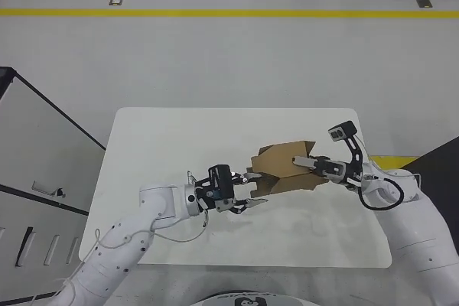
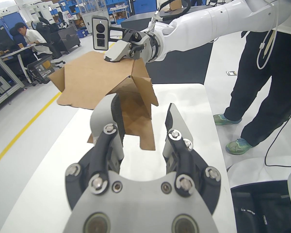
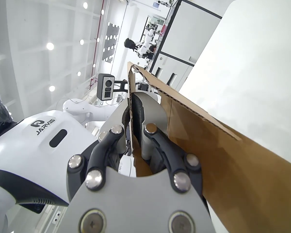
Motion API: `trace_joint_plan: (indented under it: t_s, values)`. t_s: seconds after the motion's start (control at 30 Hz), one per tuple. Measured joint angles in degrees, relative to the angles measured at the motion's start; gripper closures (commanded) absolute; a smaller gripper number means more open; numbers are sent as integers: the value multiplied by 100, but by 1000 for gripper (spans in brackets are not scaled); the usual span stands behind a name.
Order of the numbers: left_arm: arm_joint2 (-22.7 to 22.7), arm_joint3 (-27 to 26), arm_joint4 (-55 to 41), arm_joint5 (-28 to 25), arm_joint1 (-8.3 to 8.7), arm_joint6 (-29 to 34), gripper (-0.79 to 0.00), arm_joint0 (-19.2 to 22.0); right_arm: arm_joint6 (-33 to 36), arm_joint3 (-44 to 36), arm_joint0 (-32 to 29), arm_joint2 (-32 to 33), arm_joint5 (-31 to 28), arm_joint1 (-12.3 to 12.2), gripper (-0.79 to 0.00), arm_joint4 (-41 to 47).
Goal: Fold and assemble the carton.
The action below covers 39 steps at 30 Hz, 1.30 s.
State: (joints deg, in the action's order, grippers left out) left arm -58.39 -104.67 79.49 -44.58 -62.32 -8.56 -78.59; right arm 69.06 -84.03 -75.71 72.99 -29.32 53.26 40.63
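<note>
**A:** Where is the brown corrugated cardboard carton (image 1: 284,162)?

**B:** On the white table (image 1: 176,145), pinched at its upper wall by the right gripper (image 3: 131,98). Those jaws are closed down to the thickness of the board, one pad on each face of the panel.

**A:** And the left gripper (image 2: 140,107)?

**B:** Its jaws are partly open with nothing in them. A loose flap of the carton hangs just ahead of the fingertips, roughly in line with the gap. One finger (image 2: 102,115) looks close to the flap's edge, but I can't tell whether it touches.

**A:** How far along is it?

**B:** Early to middle, I'd judge. The body is opened out of flat into a rough box shape, and the right jaws are steadying it. The flaps I can see splay outward, though, and none is tucked or closed.

**A:** So what's left?

**B:** Folding in the flaps nearest the open jaws, then closing the far end.
</note>
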Motion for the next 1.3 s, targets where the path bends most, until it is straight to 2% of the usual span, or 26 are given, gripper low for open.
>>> trace_joint_plan:
  t_s: [0.37,0.7,1.3]
  values:
    - [-9,-40,69,49,15,-60,-406,-26,732,190,81,-21,138,37,0,601]
    - [1,-72,98,67,27,-170,-422,-76,815,213,51,19,225,79,0,862]
    - [-37,-155,158,-28,63,-119,-428,-75,801,40,27,118,214,32,0,-439]
